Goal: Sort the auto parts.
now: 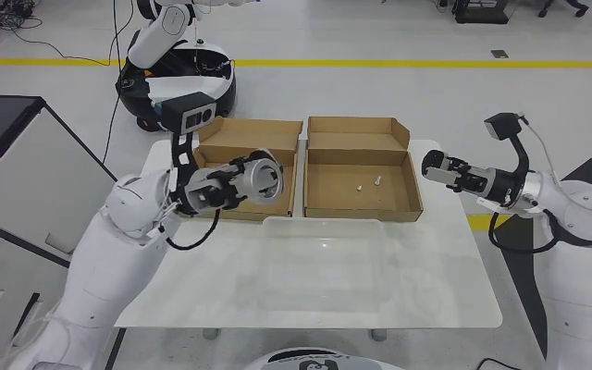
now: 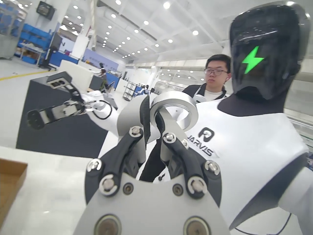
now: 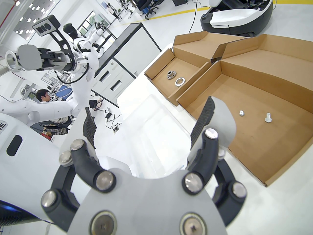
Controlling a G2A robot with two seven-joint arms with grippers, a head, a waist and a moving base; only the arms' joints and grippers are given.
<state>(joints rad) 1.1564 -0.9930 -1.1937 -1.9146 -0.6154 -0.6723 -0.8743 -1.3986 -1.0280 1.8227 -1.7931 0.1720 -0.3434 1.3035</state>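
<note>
One silver metal ring point(image 2: 174, 99), smooth and wide-bored, clamped in the left tool point(image 2: 152, 114), raised over the left carton point(image 3: 188, 65). Carton contents: flanged hub point(image 3: 171, 74), flat washer point(image 3: 180, 81). Right carton point(image 3: 259, 91): two bolts point(image 3: 268, 118). Right tool point(image 3: 149, 108), fingers apart, beside the right carton.

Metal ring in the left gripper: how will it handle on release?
Probably rigid and heavy for its size: the metal ring looks thick-walled. Its smooth wall may slip, since the left gripper pinches one side only. Round, so it could roll if dropped on edge.
</note>
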